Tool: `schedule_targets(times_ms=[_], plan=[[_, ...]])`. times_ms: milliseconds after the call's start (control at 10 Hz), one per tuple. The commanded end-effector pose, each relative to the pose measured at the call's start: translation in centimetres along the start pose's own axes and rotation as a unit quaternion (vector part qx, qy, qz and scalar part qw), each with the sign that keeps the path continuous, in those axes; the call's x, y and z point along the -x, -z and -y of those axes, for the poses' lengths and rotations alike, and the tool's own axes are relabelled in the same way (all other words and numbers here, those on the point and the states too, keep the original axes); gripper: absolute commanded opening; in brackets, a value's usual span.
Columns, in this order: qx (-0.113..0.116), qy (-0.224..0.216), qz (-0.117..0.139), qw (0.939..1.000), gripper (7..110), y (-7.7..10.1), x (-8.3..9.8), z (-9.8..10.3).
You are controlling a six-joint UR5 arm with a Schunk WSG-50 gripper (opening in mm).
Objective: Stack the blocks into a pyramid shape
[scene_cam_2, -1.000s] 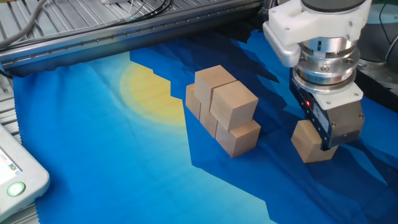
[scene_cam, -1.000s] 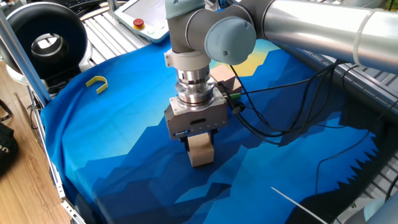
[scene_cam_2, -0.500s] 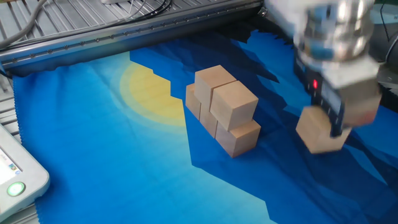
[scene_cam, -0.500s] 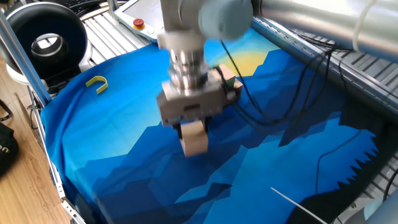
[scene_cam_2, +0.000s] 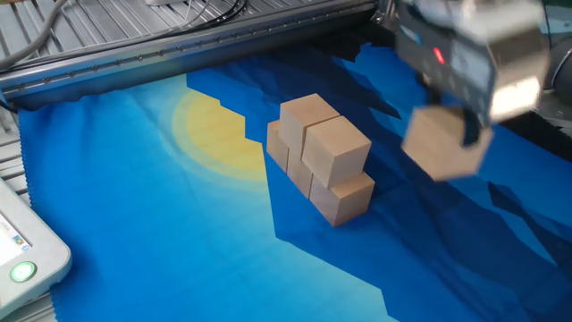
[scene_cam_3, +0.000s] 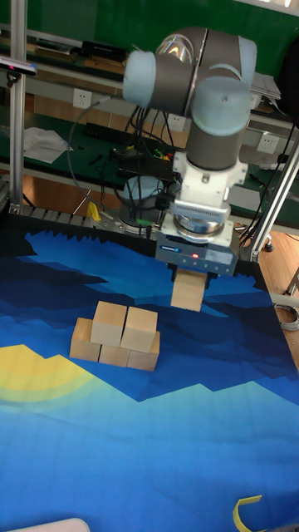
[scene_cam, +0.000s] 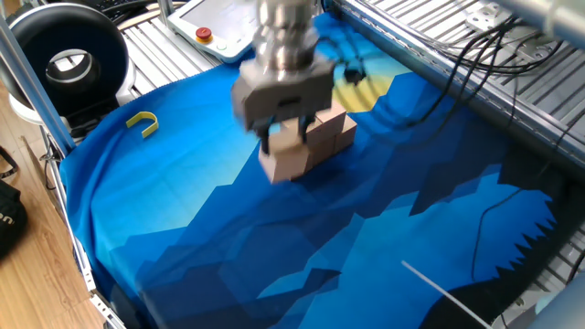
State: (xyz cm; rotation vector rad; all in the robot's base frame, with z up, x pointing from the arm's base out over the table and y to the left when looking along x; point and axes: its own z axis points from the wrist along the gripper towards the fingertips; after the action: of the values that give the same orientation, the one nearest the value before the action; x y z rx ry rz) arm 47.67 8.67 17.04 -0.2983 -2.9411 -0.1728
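Pincer (scene_cam_3: 189, 281) gripping the last block (scene_cam_2: 441, 143) in midair.
It's hanging just beside the five-block stack (scene_cam_2: 320, 157), not touching it.

Motion smears the pincer (scene_cam: 285, 137) and the block (scene_cam_2: 444, 143) it carries in one fixed view — finger edges unreadable — while the stack (scene_cam: 331, 132) sits half hidden behind them, its block count uncertain there.
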Motion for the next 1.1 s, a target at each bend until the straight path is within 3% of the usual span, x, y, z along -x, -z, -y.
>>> schedule_targets(times_ms=[0,400,600,900,1000], plan=[[-0.019,0.01,-0.006,0.9997,7,1.7,0.5,2.1],[-0.05,-0.002,-0.013,0.9987,7,1.4,-0.3,2.7],[-0.051,-0.002,-0.021,0.9985,7,1.3,-0.3,2.9],[-0.077,0.033,-0.025,0.9962,7,1.3,1.2,5.2],[-0.088,0.041,-0.005,0.9953,7,1.3,2.4,5.4]])
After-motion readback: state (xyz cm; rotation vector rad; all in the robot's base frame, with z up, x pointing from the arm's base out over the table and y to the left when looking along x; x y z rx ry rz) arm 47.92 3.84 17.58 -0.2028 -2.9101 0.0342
